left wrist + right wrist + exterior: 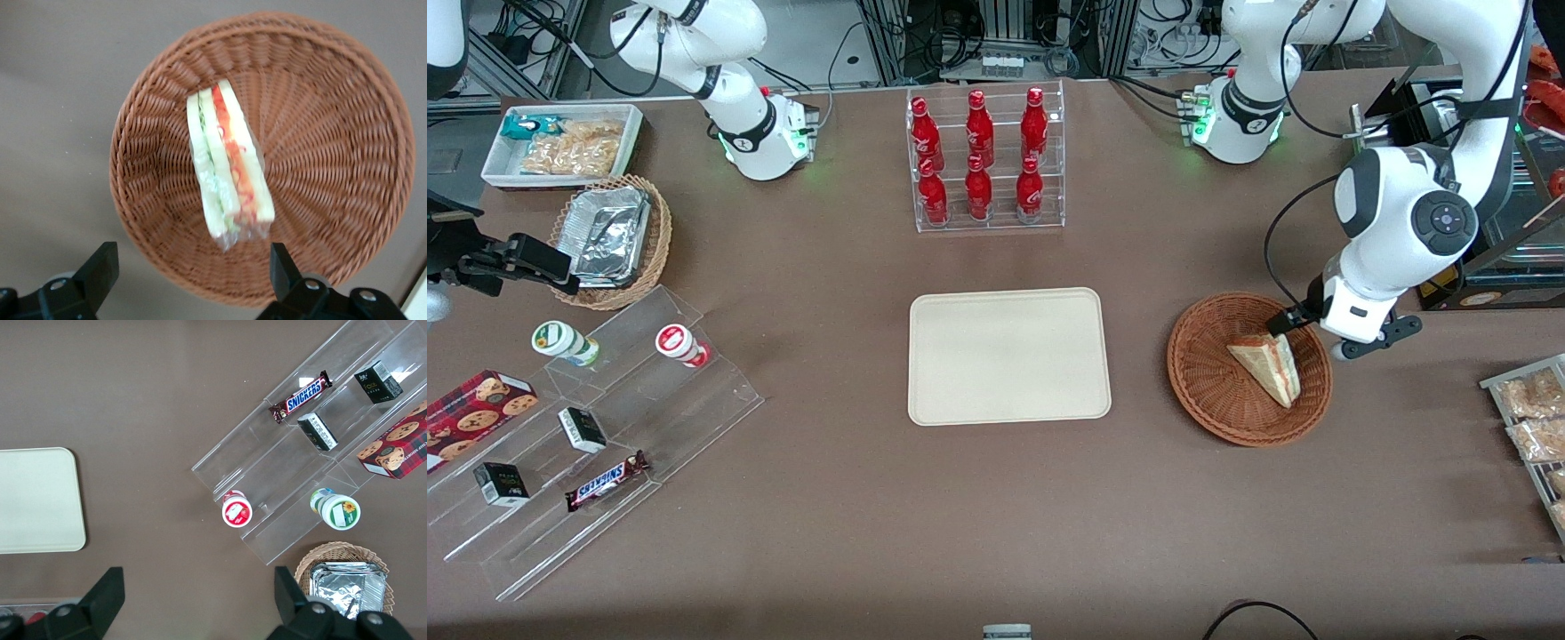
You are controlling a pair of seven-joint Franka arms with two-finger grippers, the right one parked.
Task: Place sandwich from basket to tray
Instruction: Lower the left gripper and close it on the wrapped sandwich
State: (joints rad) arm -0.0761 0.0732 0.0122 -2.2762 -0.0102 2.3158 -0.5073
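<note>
Evidently the sandwich (229, 167) lay wrapped in the basket (333, 167), cut edge upward. It looked light, soft and easily crushed, so a gentle hold across its bread faces seemed wisest. The gripper (190, 270) hovered above the basket, fingers spread apart.

Legible text: "SNICKERS" in blue letters on white, on the brown wrapper of the candy bar (301, 397) lying on the clear acrylic step shelf (263, 470). Print on the cookie box (393, 449), cups and bottles cannot be read.

The gripper (190, 277) bears no legible marking.
</note>
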